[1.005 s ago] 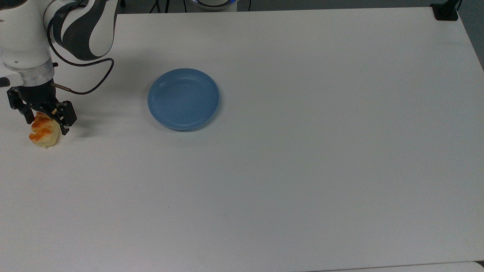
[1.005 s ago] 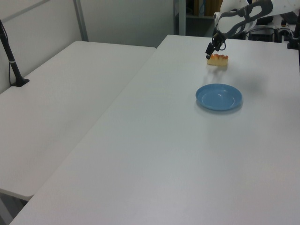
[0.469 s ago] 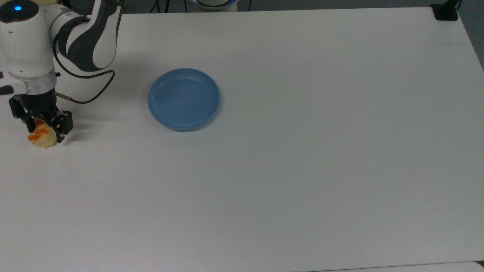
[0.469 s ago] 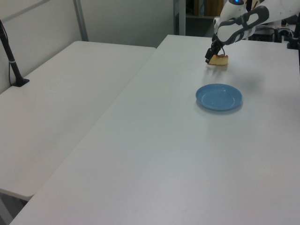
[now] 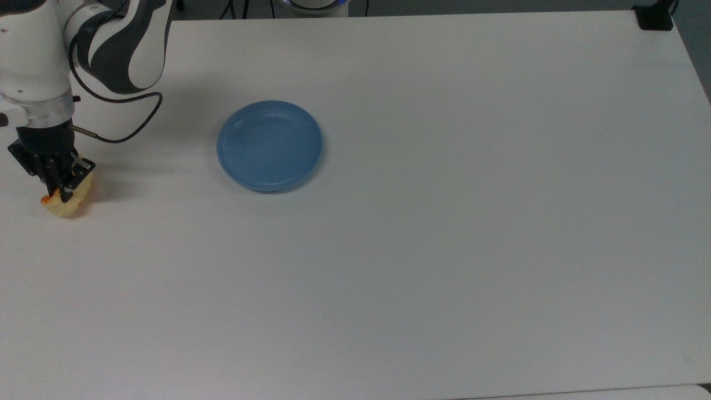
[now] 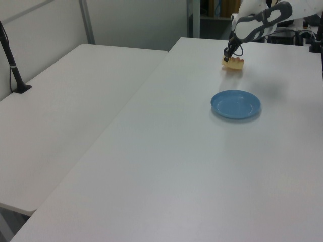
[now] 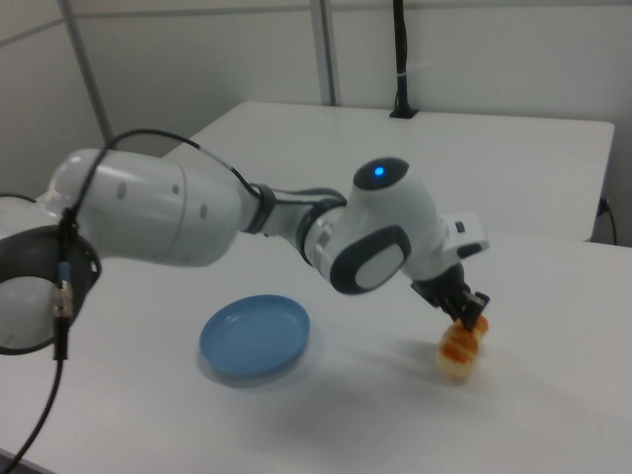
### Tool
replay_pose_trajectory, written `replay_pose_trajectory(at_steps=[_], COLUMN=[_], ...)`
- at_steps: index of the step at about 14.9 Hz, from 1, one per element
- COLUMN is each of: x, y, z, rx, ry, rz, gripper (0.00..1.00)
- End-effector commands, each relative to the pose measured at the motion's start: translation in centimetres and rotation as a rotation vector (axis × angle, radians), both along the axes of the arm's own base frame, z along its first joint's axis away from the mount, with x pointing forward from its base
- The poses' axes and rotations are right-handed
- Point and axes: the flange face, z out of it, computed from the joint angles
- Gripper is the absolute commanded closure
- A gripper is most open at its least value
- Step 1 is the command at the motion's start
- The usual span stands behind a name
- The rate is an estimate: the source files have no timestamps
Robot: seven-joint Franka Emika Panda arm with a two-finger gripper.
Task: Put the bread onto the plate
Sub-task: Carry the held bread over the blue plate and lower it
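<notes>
The bread lies at the far left edge of the table in the top view, a pale-yellow bun with orange ridges. My gripper comes down on it from above with its fingers shut, pinching the bun's top. The right view shows the same grasp: the gripper pinches the bread from above. The light-blue plate sits bare on the table, well off to the top view's right of the bread. In the left view the bread lies beyond the plate, under the gripper.
A black cable loops from my wrist over the table between bread and plate. A black clamp base sits at the far right corner in the top view. A second white table with a black pole stands at the left view's left.
The fingers stood wide apart around the bread and have since closed on it. The wrist shifted slightly toward the top view's left.
</notes>
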Motion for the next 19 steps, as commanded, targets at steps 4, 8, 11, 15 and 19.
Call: replay_pose_trajectory(at_steps=[4, 8, 11, 15, 19], x=[-2.3, -2.4, -1.6, -2.9, -4.4], y=[10.3, 21.4, 28.8, 34.9, 34.7], z=[12.7, 16.1, 15.3, 11.1, 7.2], rx=[0.172, 0.215, 0.172, 0.125, 0.04], ry=[0.121, 0.245, 0.301, 0.394, 0.476], rz=[0.134, 0.272, 0.2, 0.187, 0.196], gripper=[0.8, 0.8, 0.8, 0.8, 0.8])
